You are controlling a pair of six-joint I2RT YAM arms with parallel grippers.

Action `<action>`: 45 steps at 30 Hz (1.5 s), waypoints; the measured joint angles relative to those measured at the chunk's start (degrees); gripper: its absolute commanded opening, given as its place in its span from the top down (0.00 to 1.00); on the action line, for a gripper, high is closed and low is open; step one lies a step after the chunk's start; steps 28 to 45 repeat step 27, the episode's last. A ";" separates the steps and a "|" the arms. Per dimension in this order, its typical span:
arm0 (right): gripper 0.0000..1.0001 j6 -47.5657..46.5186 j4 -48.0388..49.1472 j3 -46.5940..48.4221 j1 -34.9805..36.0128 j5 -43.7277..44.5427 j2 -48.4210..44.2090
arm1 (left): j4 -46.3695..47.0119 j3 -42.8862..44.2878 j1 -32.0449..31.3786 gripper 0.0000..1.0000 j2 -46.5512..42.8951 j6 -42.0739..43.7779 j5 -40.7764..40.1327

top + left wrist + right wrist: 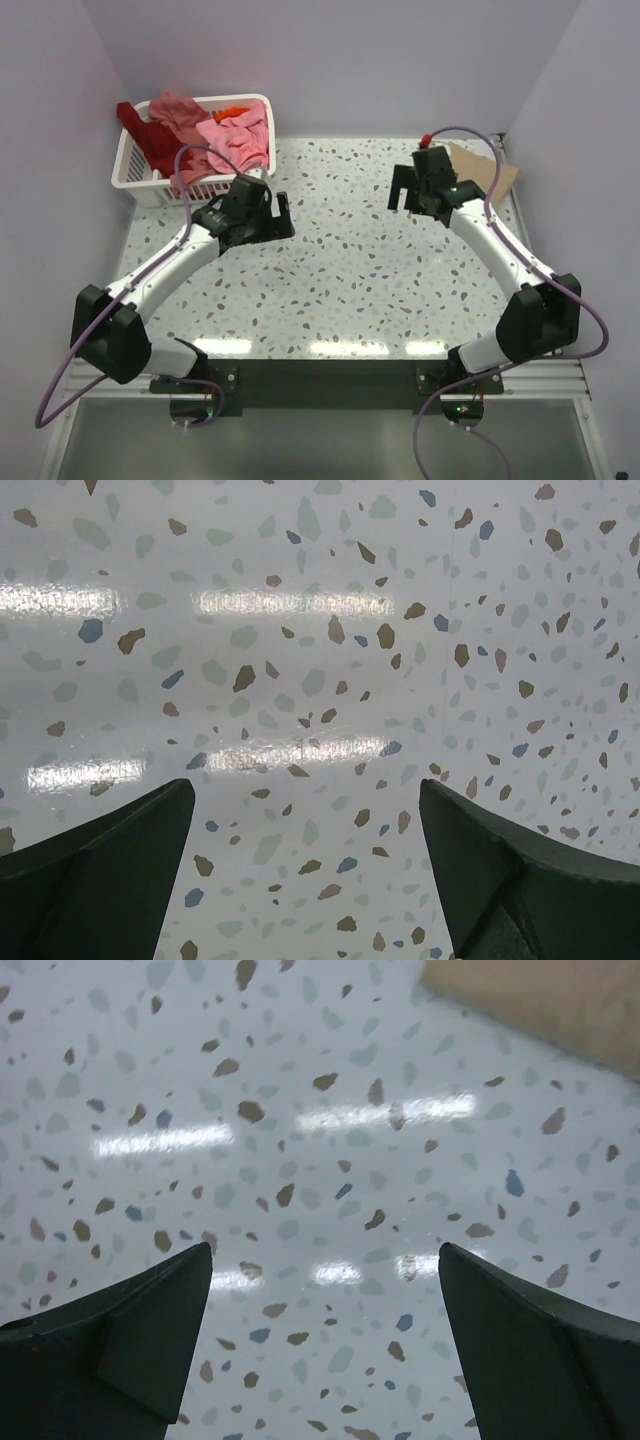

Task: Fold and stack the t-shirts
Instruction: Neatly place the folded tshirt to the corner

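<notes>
left gripper (268, 208): released, empty, near the basket (135, 178)
right gripper (408, 195): released, empty
pink and red t-shirts (215, 130): in basket, tabletop (340, 270) far-left corner
tan t-shirt (482, 170): far-right corner, just behind right gripper

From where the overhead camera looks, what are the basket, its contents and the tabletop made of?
Basket: probably white moulded plastic, given its thin slatted walls. T-shirts: soft matte cloth, crumpled in folds. Tabletop: glossy speckled terrazzo look, mirroring light strips; possibly laminate.
</notes>
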 measured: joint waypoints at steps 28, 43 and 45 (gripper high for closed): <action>0.01 1.20 -1.33 -4.92 11.37 -7.87 -4.39 | 2.73 -2.23 -0.04 0.00 -6.80 2.62 -4.96; 0.01 1.20 -1.33 -4.92 11.37 -7.87 -4.39 | 2.73 -2.23 -0.04 0.00 -6.80 2.62 -4.96; 0.01 1.20 -1.33 -4.92 11.37 -7.87 -4.39 | 2.73 -2.23 -0.04 0.00 -6.80 2.62 -4.96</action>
